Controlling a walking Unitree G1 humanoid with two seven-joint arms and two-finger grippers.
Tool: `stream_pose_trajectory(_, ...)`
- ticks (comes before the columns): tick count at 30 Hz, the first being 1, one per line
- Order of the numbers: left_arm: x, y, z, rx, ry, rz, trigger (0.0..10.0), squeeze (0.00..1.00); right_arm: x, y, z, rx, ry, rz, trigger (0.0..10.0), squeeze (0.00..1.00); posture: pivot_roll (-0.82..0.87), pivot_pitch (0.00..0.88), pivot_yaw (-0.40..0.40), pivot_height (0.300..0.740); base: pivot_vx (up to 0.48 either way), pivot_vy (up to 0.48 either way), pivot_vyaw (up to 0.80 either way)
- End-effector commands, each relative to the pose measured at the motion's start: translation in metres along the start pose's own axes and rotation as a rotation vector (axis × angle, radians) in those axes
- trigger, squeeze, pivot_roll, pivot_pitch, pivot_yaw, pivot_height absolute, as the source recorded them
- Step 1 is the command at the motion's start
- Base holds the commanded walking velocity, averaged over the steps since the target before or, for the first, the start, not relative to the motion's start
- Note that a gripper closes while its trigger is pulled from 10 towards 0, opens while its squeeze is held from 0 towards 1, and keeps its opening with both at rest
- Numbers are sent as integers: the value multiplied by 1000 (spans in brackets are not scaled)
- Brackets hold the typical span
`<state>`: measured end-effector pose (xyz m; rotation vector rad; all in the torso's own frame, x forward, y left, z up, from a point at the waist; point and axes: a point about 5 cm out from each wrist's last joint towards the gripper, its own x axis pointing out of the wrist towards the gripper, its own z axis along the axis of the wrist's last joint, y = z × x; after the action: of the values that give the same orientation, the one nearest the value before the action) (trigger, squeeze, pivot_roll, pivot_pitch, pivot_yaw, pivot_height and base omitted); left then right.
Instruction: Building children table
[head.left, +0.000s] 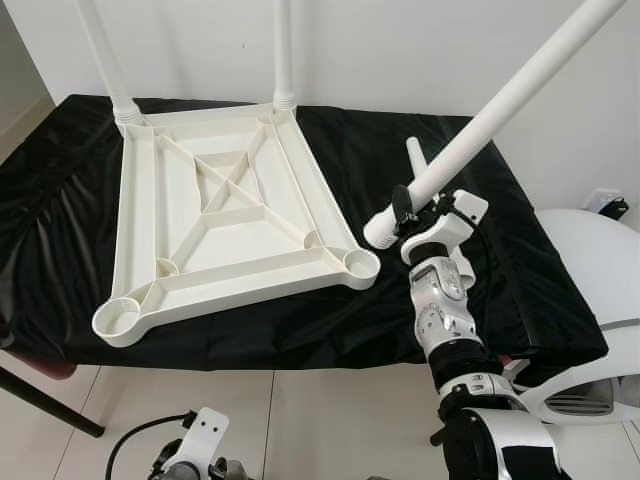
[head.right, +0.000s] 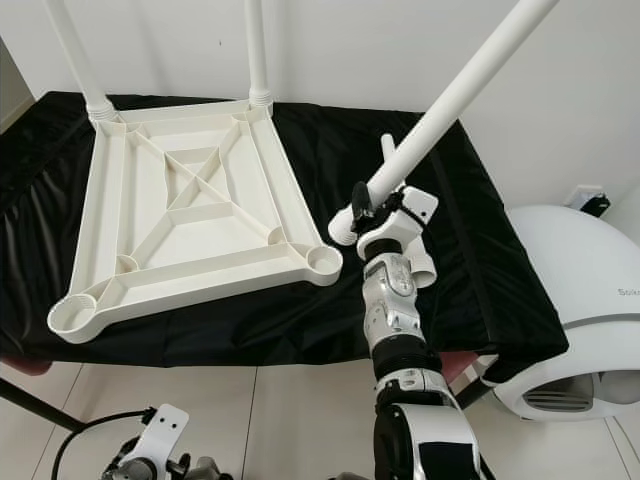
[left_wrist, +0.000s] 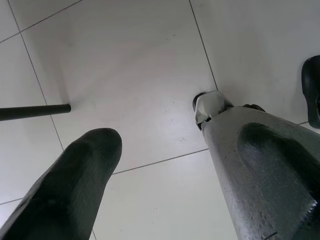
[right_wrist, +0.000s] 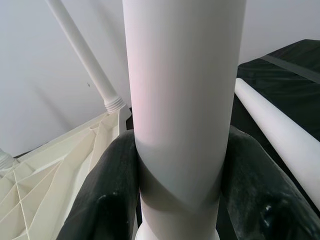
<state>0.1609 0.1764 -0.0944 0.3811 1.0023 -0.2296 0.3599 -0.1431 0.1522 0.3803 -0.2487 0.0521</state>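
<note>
Two legs in, third on its way!
Right pincer (head.left: 403, 212) clamped on a leg (head.left: 500, 105) mid-frame, beside the empty corner socket (head.left: 358, 264); left pincer (left_wrist: 165, 165) idle, fingers apart.

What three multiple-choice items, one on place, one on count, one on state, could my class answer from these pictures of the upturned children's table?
1. Where does the spare white leg lie?
A. On the black cloth beside the right gripper
B. On the floor tiles
C. Inside the table top's ribs

2. How many legs are already fitted to the table top?
A. None
B. Two
C. Four

3. What is the right gripper doing?
A. Hanging open over the floor
B. Shut on a white leg
C. Pressing on the cloth

Answers:
1 A: the spare leg rests on the black cloth next to the right gripper.
2 B: two fitted legs stand at the far corners of the table top; the near sockets are bare.
3 B: its fingers clamp the held leg. The left gripper hangs open over the floor.
</note>
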Motion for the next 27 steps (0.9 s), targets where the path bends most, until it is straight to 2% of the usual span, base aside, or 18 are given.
stream_pose_trajectory(1,-5,-13,-27,1,98,-60,10000,0,2,3,1,10,1,11,10000,0,53,0,-33,740,0,0,0)
stream_pose_trajectory(8,-6,-12,-29,-5,103,-58,10000,0,0,0,0,-35,12,25,10000,0,52,0,-38,740,0,0,0)
stream_pose_trajectory(15,-6,-14,-29,-11,102,-59,10000,0,3,5,4,-6,14,63,10000,0,51,0,-42,740,0,0,0)
stream_pose_trajectory(17,-5,-16,-27,-15,100,-59,10000,0,7,20,4,141,74,160,10000,0,54,0,-46,740,0,0,0)
stream_pose_trajectory(19,-5,-16,-27,-15,100,-59,10000,0,7,20,4,141,74,160,10000,0,54,0,-46,740,0,0,0)
stream_pose_trajectory(21,-5,-16,-27,-17,101,-59,10000,0,7,28,2,227,108,216,10000,0,53,0,-48,740,0,0,0)
stream_pose_trajectory(26,-6,-17,-28,-17,102,-61,10000,0,7,28,-1,254,139,219,10000,0,52,0,-48,740,0,0,0)
stream_pose_trajectory(27,-6,-17,-29,-16,103,-62,10000,0,6,31,-6,256,174,233,10000,0,52,0,-48,740,0,0,0)
